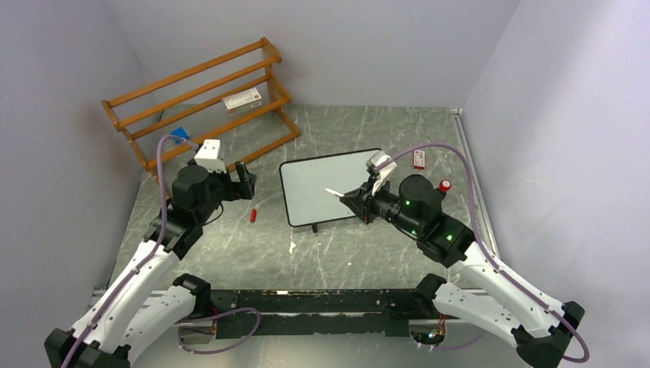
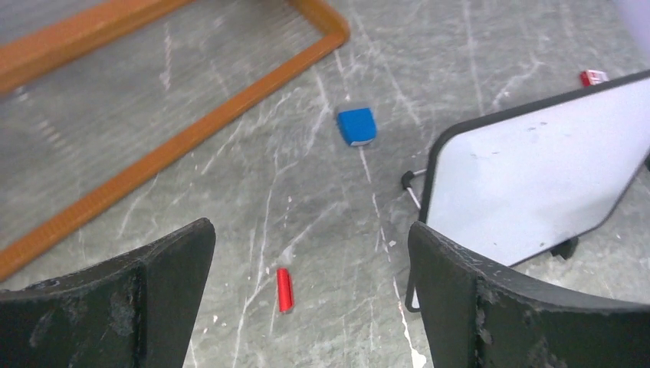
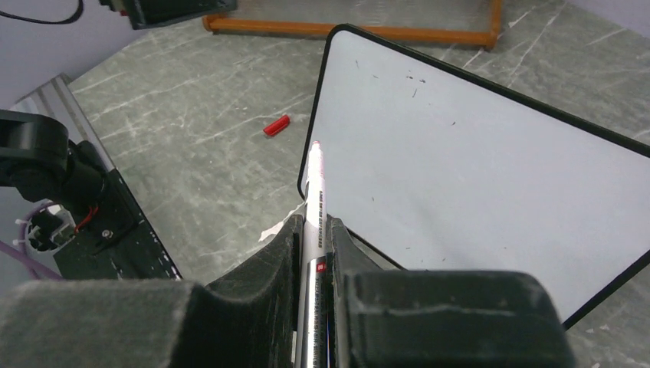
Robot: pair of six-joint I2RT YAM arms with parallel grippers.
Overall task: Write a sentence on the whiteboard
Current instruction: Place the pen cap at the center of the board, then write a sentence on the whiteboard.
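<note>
A: From above, where do we find the board?

B: We see the white rectangular whiteboard [image 1: 322,180] with its thin black frame on the grey marbled table [image 1: 345,253], a little right of centre. Its long axis runs left to right with a slight skew. No sentence is on it; we make out only bare white.

A: And the arms?

B: The right gripper [image 1: 349,196] sits at the board's right end, clenched on a slim white marker [image 1: 334,192] whose long axis points left, out over the board. The left gripper [image 1: 245,180] hangs off the board's left end, near the brown wooden slatted rack [image 1: 199,96]. So the right arm is the nearer, and it carries the pen.

A: What do we get from the left wrist?

B: Its jaws stand wide apart with nothing between them. Below them a small red plastic cap [image 2: 284,289] lies on the table, a blue rounded eraser [image 2: 357,126] lies farther off, and the board is to the right.

A: And the right wrist?

B: We look along the marker. The fingers [image 3: 264,264] pinch its barrel, and its tip shows against the board's left short edge. We cannot tell whether the tip touches the surface.

A: So what does the coming move turn on?

B: We judge the writing not yet begun. Most of the blank surface lies right of the tip and to its far side, so we expect the right arm must carry the tip that way and down onto the white.
</note>
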